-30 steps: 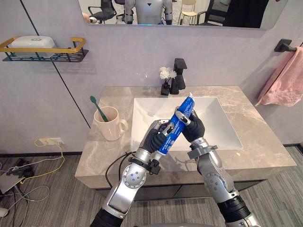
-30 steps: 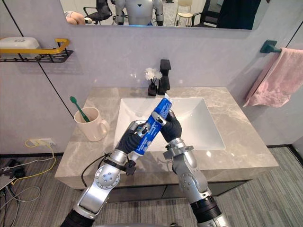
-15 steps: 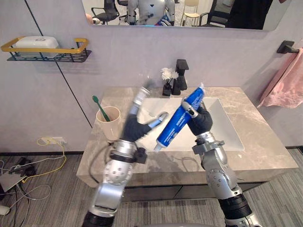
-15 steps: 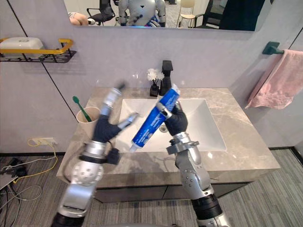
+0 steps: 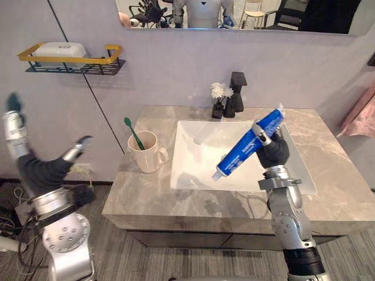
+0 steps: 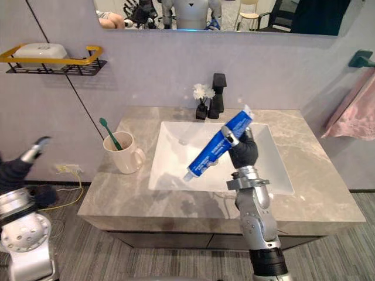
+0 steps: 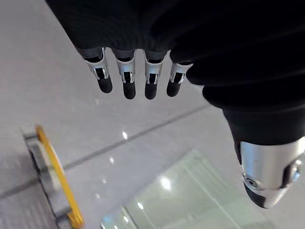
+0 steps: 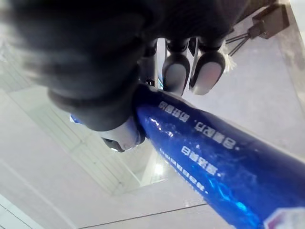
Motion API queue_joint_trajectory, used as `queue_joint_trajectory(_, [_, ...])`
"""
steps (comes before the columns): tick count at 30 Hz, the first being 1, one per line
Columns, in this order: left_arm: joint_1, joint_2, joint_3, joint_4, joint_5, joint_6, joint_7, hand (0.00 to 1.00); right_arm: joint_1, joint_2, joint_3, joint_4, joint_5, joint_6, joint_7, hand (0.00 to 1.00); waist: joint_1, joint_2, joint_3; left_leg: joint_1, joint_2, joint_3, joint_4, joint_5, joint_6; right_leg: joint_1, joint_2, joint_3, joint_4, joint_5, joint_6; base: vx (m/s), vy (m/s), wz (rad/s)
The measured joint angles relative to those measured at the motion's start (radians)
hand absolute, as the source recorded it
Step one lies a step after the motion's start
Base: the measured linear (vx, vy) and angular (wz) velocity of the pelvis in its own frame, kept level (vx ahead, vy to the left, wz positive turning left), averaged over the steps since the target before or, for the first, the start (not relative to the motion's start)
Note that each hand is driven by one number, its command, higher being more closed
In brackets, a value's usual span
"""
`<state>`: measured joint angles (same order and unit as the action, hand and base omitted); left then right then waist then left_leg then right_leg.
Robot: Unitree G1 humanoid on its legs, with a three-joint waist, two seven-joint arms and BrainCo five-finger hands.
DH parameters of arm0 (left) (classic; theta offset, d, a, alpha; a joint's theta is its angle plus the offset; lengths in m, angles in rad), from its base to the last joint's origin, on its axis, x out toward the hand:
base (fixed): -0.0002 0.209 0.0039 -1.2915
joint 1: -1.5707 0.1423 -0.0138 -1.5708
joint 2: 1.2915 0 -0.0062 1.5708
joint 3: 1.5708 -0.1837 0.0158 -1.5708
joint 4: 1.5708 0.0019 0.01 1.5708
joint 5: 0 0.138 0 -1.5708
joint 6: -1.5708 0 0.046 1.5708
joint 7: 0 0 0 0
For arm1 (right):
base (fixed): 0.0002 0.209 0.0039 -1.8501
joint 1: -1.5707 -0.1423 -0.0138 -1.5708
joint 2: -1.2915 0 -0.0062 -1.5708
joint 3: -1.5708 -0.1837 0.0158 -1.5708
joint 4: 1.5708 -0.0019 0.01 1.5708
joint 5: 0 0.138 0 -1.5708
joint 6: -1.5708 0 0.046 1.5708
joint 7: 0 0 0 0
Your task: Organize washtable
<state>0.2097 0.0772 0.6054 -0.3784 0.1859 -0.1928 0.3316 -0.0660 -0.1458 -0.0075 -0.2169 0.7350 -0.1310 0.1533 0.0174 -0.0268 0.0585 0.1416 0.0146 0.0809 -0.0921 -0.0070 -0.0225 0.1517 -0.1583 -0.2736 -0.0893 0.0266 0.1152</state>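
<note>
A blue toothpaste tube [image 5: 246,146] is held slanted above the white sink [image 5: 196,149], cap end lowest. My right hand [image 5: 273,153] is shut on its upper part; in the right wrist view the fingers [image 8: 176,71] and thumb wrap round the tube [image 8: 209,152]. My left hand [image 5: 41,172] is raised far off the counter's left side, open and holding nothing. Its straight fingers [image 7: 126,76] point at the wall in the left wrist view. A cream mug [image 5: 146,153] with a green toothbrush [image 5: 133,133] in it stands on the counter left of the sink.
A black faucet [image 5: 236,99] and a small vase of white flowers [image 5: 218,93] stand behind the sink. A yellow-railed wall shelf [image 5: 70,58] carries a white soap box [image 5: 58,50]. A pink towel [image 5: 358,114] hangs at the right. The marble counter [image 5: 146,193] surrounds the sink.
My left hand has let go of the tube and swung out far to the left, off the counter. The right hand keeps the tube over the sink. The camera has shifted.
</note>
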Motion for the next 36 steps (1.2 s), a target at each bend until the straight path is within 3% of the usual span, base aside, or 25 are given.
queue_joint_trajectory(8, [0.074,-0.071,0.033,0.426,-0.149,0.061,-0.044,0.0,0.03,0.005,-0.036,0.0,0.001,-0.01,-0.002,1.0,0.022,-0.001,0.0,-0.007,0.001,-0.001,-0.001,-0.001,-0.001,-0.009,0.0,-0.003,0.006,-0.007,-0.001,-0.01,-0.006,0.0])
queue_joint_trajectory(17, [0.099,-0.105,-0.013,0.905,-0.178,0.106,-0.128,0.0,0.03,0.011,-0.035,0.001,0.01,-0.019,-0.019,1.0,0.022,-0.016,0.007,-0.021,-0.001,-0.027,-0.001,0.001,0.0,-0.017,-0.003,-0.026,0.017,-0.014,0.001,-0.01,-0.014,0.07])
queue_joint_trajectory(24, [0.093,-0.106,-0.072,1.073,-0.185,0.124,-0.18,0.0,0.03,0.019,-0.032,0.002,0.0,-0.028,-0.027,1.0,0.023,-0.033,0.01,-0.024,-0.009,-0.043,0.002,0.001,0.0,-0.012,-0.012,-0.039,0.021,-0.02,0.01,-0.03,-0.014,0.06])
queue_joint_trajectory(27, [0.078,-0.1,-0.152,1.123,-0.185,0.125,-0.2,0.0,0.029,0.019,-0.032,0.002,-0.003,-0.051,-0.048,1.0,0.024,-0.036,0.013,-0.024,-0.015,-0.052,0.007,0.001,0.0,-0.004,-0.018,-0.052,0.023,-0.021,0.012,-0.03,-0.006,0.12])
queue_joint_trajectory(36, [0.057,-0.065,-0.234,1.196,-0.182,0.128,-0.222,0.0,-0.137,0.018,-0.021,0.002,-0.143,-0.065,-0.119,1.0,0.028,-0.05,0.03,-0.039,-0.013,-0.052,0.014,0.0,0.0,-0.017,-0.017,-0.05,0.026,-0.022,0.011,-0.02,-0.007,0.0])
